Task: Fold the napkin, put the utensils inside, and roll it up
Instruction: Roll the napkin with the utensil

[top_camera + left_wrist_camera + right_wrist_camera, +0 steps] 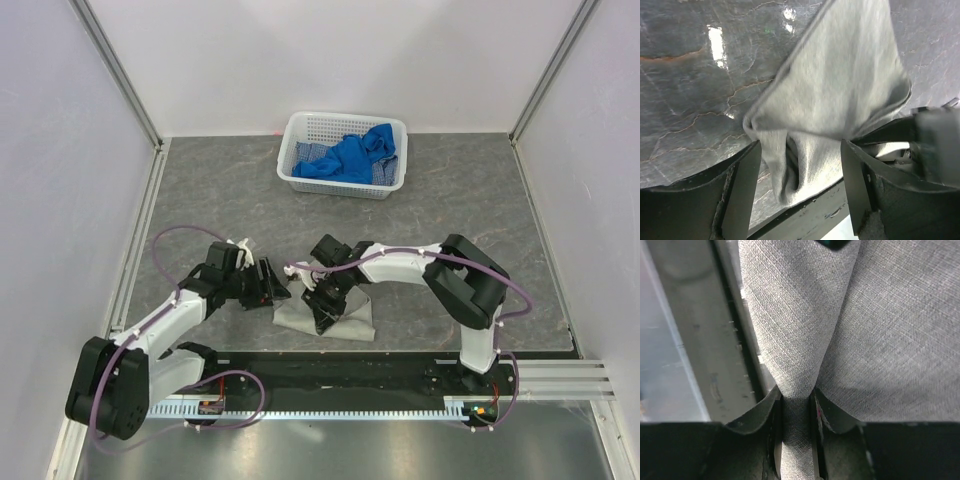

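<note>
1. The napkin [352, 322] lies on the bench [480, 200], well to the near side of the basket [300, 178], and is gathered into a small, flat wedge. Blue cloths [350, 160] are heaped inside the basket.
2. No fork is seen in any view. Whether it is hidden within the cloth cannot be told.
3. The right pincer [795, 401] is closed on a raised ridge of the napkin, with the weave drawn tight between its jaws.
4. The left pincer [801, 145] is held open. One bunched end of the napkin lies between its fingers and is not gripped.
5. The step in hand is judged to be a fold, or possibly the start of the roll.
6. The step is done well if the pinched ridge is carried over in a low, even arc, so that the layers are not dragged apart.
7. The loose end should be taken or pinned by the left pincer before more tension is applied. Otherwise the cloth may be skewed or pulled further from the basket, off the bench.
</note>
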